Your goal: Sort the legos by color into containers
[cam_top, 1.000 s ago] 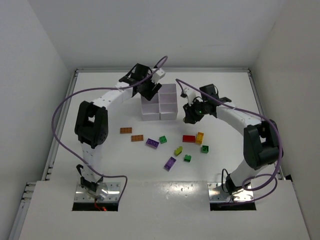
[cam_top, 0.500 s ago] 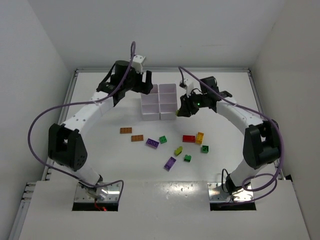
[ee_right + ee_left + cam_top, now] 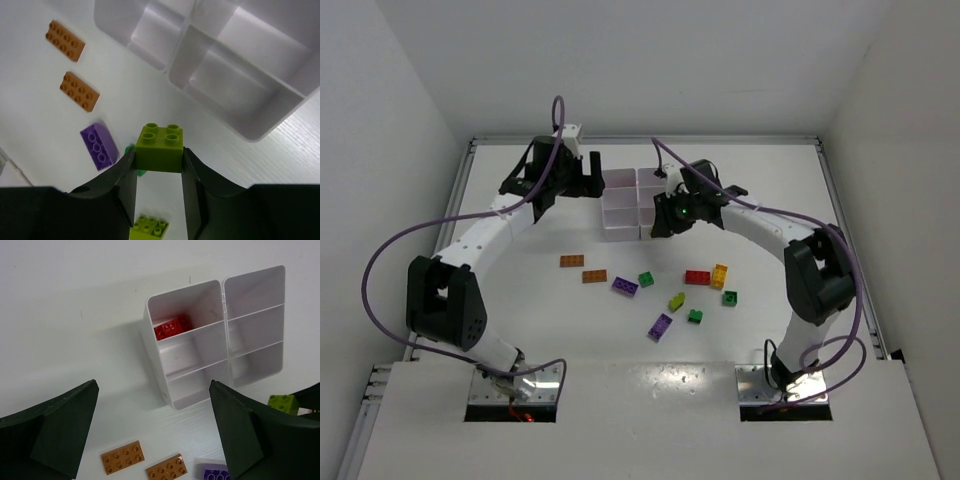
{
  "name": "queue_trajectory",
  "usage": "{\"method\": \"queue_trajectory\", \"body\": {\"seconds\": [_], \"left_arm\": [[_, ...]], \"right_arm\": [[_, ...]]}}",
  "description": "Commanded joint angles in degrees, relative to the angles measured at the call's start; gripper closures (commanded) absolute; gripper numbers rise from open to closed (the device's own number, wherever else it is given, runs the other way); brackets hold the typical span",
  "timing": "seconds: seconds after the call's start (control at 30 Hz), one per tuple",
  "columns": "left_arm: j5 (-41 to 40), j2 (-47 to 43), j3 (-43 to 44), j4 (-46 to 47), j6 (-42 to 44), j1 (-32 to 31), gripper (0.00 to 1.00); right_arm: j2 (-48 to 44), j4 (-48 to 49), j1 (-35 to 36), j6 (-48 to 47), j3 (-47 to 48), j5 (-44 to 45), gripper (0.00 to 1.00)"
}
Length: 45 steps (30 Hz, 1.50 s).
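Observation:
The white containers [image 3: 619, 212] stand at the table's middle back. They also show in the left wrist view [image 3: 200, 347] and the right wrist view [image 3: 235, 75]. A red brick [image 3: 171, 327] lies in one end compartment. My right gripper [image 3: 662, 220] is shut on a lime green brick [image 3: 160, 148] and holds it above the table just off the containers' near corner. My left gripper [image 3: 576, 182] is open and empty to the left of the containers. Two orange plates [image 3: 571, 261] [image 3: 594, 276] and a purple brick [image 3: 625, 286] lie in front.
More loose bricks lie on the table in front: green [image 3: 646, 279], lime [image 3: 676, 301], red [image 3: 697, 277], yellow [image 3: 720, 275], two more green [image 3: 729, 298] [image 3: 695, 316] and purple [image 3: 660, 327]. White walls close in the table on three sides.
My left gripper has swung from over the containers to their left side. My right gripper has moved left with the lime green brick, up to the containers' near corner.

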Motion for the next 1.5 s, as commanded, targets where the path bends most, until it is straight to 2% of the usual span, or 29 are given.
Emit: {"method": "queue_trajectory", "body": {"seconds": [0.0,0.2,0.4,0.93,0.97,1.0,1.07,1.1,1.17,1.23,1.4,1.47], "left_arm": [[0.82,-2.95,0.02,1.29,-1.63,0.58,0.00],[1.35,-2.95,0.02,1.29,-1.10,1.11,0.00],[1.35,-2.95,-0.51,2.87,-1.63,1.11,0.00],[0.82,-1.28,0.02,2.88,-1.63,3.22,0.00],[0.82,-1.28,0.02,2.88,-1.63,3.22,0.00],[0.82,-1.28,0.02,2.88,-1.63,3.22,0.00],[1.34,-0.66,0.02,2.88,-1.63,3.22,0.00],[1.35,-0.66,0.02,2.88,-1.63,3.22,0.00],[1.35,-0.14,0.54,2.88,-1.63,3.22,0.00],[1.35,-0.14,0.55,3.40,-1.63,3.22,0.00],[2.40,-0.14,0.55,3.40,-1.10,3.22,0.00],[3.80,-0.14,-0.06,4.01,-1.10,3.22,0.00]], "right_arm": [[1.99,4.15,-0.35,4.39,4.71,4.55,1.00],[5.76,5.21,-0.35,5.70,9.80,2.54,1.00],[8.93,6.53,2.72,5.70,13.93,-0.10,1.00],[19.40,8.02,5.01,7.99,27.56,10.17,1.00],[19.92,7.50,5.01,7.99,28.26,10.18,0.97],[20.45,7.50,5.01,7.99,28.27,10.96,0.90],[20.98,7.50,5.01,7.99,28.79,10.97,0.82],[20.98,7.50,5.01,7.99,28.79,10.97,0.71],[21.51,6.97,5.01,7.47,29.40,9.75,0.65],[21.51,6.97,5.01,7.46,29.41,9.74,0.52],[19.32,6.97,5.01,5.80,27.92,7.37,0.37],[16.34,7.50,5.01,4.57,26.08,5.18,0.34]]}}
